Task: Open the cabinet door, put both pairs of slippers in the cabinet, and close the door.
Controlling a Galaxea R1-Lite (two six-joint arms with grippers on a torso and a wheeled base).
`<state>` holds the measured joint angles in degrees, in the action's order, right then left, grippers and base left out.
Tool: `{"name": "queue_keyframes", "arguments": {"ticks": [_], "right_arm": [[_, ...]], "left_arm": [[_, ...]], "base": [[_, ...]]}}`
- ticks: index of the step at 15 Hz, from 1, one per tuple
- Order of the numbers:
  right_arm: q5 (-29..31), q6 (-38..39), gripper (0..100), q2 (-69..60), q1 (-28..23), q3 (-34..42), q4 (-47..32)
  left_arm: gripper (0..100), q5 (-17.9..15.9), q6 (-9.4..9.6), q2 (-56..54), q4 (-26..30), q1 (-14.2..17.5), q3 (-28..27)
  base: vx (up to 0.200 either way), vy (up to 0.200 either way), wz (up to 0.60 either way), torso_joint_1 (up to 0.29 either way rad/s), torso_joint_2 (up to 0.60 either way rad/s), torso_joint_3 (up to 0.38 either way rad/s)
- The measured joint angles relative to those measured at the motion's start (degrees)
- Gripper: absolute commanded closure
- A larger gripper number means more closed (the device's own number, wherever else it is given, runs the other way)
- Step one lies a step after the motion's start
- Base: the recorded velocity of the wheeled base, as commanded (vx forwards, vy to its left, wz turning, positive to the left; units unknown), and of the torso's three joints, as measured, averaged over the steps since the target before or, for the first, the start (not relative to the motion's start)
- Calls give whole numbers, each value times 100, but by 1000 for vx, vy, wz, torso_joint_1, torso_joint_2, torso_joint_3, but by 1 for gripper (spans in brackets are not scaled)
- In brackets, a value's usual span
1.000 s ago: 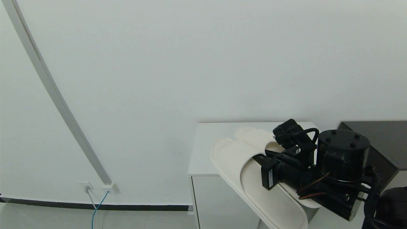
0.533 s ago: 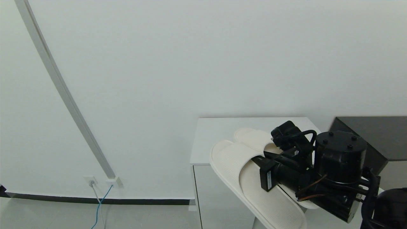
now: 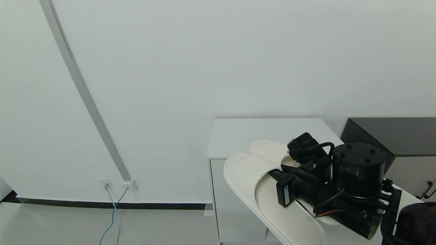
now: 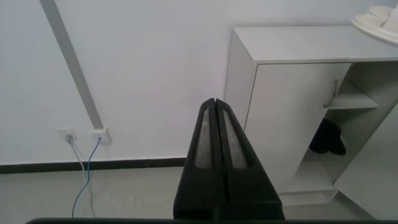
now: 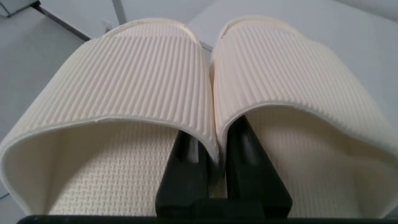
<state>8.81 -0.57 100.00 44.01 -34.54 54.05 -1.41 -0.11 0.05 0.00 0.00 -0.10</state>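
Note:
My right gripper (image 3: 276,173) is shut on a pair of cream slippers (image 3: 248,177), held side by side in front of the white cabinet's (image 3: 259,131) upper front edge. In the right wrist view its fingers (image 5: 239,149) pinch the two inner walls of the slippers (image 5: 143,81) together. My left gripper (image 4: 215,143) is shut on nothing, low down and facing the cabinet (image 4: 286,118). From there one cabinet door with a handle (image 4: 334,93) stands beside an open section with a shelf (image 4: 351,102). A dark object (image 4: 328,138) sits below that shelf. The held slippers (image 4: 376,17) show above the cabinet top.
A dark cabinet (image 3: 391,132) with handles (image 3: 427,190) adjoins the white one on the right. A grey cable duct (image 3: 85,95) runs slantwise down the wall to sockets (image 3: 117,185) with cables. Bare floor lies left of the cabinet.
The whole head picture has shifted, so the camera has moved. The right gripper keeps its hold on the slippers, which now sit lower against the cabinet top.

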Motion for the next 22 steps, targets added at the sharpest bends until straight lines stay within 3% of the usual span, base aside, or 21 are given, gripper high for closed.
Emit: {"name": "queue_keyframes", "arguments": {"ticks": [8,22], "right_arm": [[43,-21,100,24,39,17,-11],[43,-38,100,50,122,28,-9]], "left_arm": [[100,2,4,0,0,0,0],[100,132,-13,-2,0,0,0]], "base": [[0,0,0,0,0,0],[0,-200,0,2,5,2]]}}
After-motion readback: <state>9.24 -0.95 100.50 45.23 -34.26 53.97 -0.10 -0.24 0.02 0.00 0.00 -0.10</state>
